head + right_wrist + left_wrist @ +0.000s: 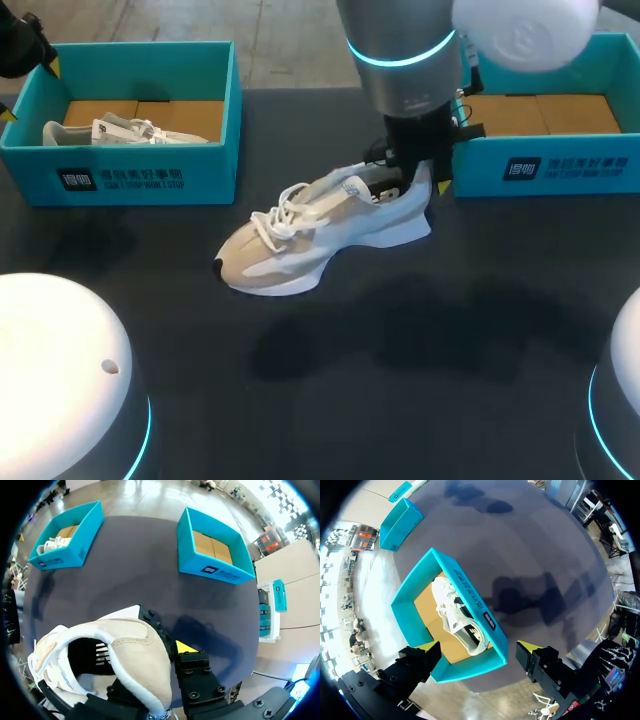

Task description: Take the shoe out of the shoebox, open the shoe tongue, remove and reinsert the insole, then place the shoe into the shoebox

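A beige and white shoe [320,232] hangs in the air above the dark table, toe toward the front left and laces loose. My right gripper [415,175] comes down at its heel and is shut on the heel collar. In the right wrist view the padded heel [140,655] sits between the fingers, one yellow fingertip [184,646] outside it and the other hidden. The empty teal shoebox [545,165] stands just right of the heel. My left gripper [479,647] hangs open above the left teal shoebox [470,587], at the far left [30,88] in the head view.
The left shoebox [120,175] holds a second white shoe [120,130] on its cardboard floor. Both boxes stand along the table's back edge. The round white bases of my arms [60,380] fill the front corners.
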